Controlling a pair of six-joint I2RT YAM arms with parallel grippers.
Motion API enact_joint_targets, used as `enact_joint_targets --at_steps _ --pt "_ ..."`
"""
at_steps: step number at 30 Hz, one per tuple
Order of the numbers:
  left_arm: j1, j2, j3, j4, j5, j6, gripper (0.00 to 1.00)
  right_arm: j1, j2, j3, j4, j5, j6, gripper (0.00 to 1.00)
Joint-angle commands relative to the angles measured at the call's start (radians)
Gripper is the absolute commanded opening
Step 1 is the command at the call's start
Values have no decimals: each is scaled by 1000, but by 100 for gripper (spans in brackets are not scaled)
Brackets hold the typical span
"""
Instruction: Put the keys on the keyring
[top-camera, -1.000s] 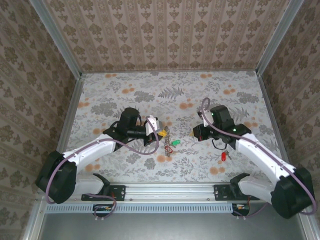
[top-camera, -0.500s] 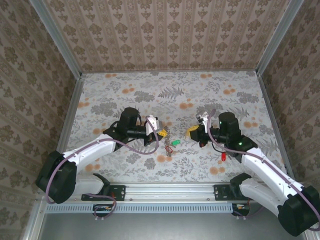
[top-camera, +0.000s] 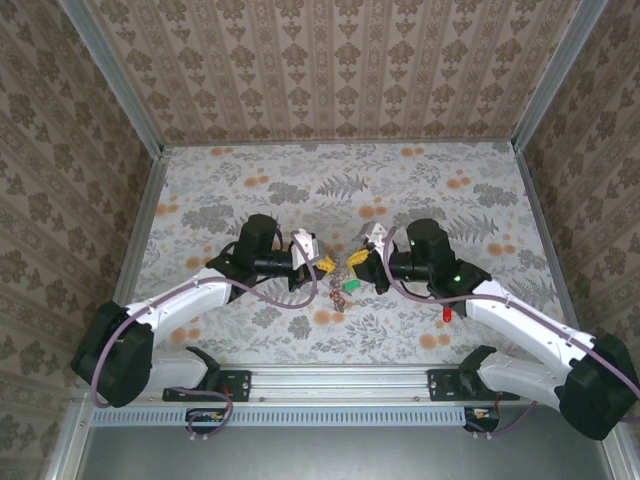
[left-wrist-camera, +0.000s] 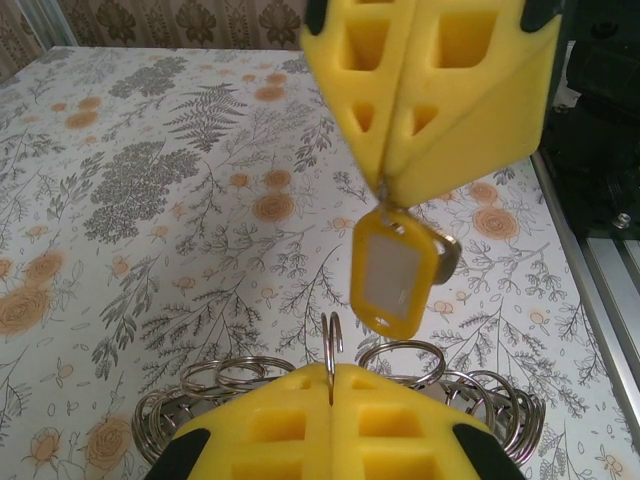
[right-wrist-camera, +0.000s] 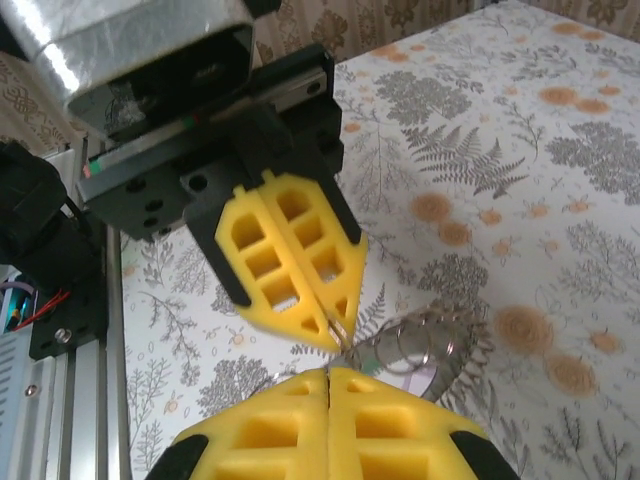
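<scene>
My left hand (left-wrist-camera: 330, 372) clamped on the keyring (left-wrist-camera: 158, 426), my right hand (left-wrist-camera: 384, 186) pinching the yellow key (left-wrist-camera: 392, 272), tips nearly touching above the tabletop (top-camera: 250, 190); green key (top-camera: 350, 286) just nearer, red key (top-camera: 447, 313) further right

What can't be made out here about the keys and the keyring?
- Left wrist: whether the yellow key is threaded on the keyring; the left gripper hides the lower coils.
- Right wrist: what the right gripper pinches; its own fingers cover it.
- Top external: red key detail; too small.
</scene>
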Motion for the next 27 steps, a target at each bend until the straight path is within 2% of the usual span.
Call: enact_joint_targets --at_steps 1,17,27 --pt "-7 -1 2 46 39 -16 0 11 38 51 37 -11 -42 3" --pt "-6 5 8 35 28 -16 0 31 128 99 31 -38 -65 3" --pt "-6 5 10 32 24 -17 0 31 114 107 -71 -67 -100 3"
